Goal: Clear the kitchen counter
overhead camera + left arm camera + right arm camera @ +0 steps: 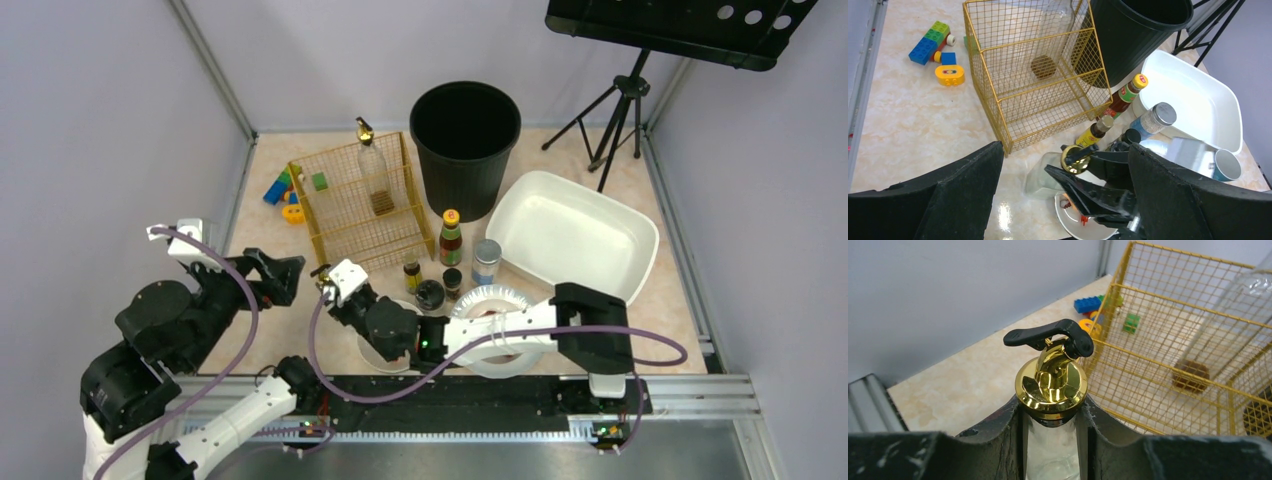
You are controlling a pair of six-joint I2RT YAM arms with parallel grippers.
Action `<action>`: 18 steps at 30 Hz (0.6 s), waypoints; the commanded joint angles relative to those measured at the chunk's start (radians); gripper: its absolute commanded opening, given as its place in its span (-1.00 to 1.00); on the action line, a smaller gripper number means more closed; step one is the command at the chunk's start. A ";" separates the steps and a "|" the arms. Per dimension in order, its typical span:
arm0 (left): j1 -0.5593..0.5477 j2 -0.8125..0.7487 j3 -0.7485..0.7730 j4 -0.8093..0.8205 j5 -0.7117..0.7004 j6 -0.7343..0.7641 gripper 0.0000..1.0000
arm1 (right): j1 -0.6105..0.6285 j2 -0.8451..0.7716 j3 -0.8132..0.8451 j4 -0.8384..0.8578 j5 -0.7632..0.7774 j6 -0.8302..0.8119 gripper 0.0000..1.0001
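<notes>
On the counter (255,220), the wire rack (362,205) sits upper centre, blocks (283,190) left of it, the bin (465,140) right, the tub (570,235) further right; below the bin stand small bottles (451,237). The right pincer (1050,412) clamps a dispenser bottle (1051,382).

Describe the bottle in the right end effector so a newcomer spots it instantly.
Start at the gold wire rack on the kitchen counter, left of the black bin. Just in front of its near left corner, the right end effector grips the neck of a clear glass bottle with a gold cap and black lever. A similar bottle stands inside the rack; this one is outside it.
</notes>
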 commanded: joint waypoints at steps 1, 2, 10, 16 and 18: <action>0.001 0.006 0.033 0.003 -0.039 0.015 0.98 | -0.021 -0.187 -0.011 0.075 -0.149 0.024 -1.00; 0.001 0.005 0.032 0.004 -0.042 0.015 0.98 | -0.029 -0.212 -0.016 0.065 -0.171 0.032 -1.00; 0.000 0.012 0.047 0.006 -0.055 0.020 0.98 | -0.093 -0.338 0.013 -0.068 -0.341 0.063 -1.00; 0.001 0.015 0.048 0.009 -0.058 0.018 0.98 | -0.214 -0.375 0.106 -0.154 -0.526 0.086 -1.00; 0.001 0.015 0.044 0.012 -0.050 0.015 0.98 | -0.270 -0.370 0.151 -0.172 -0.620 0.102 -1.00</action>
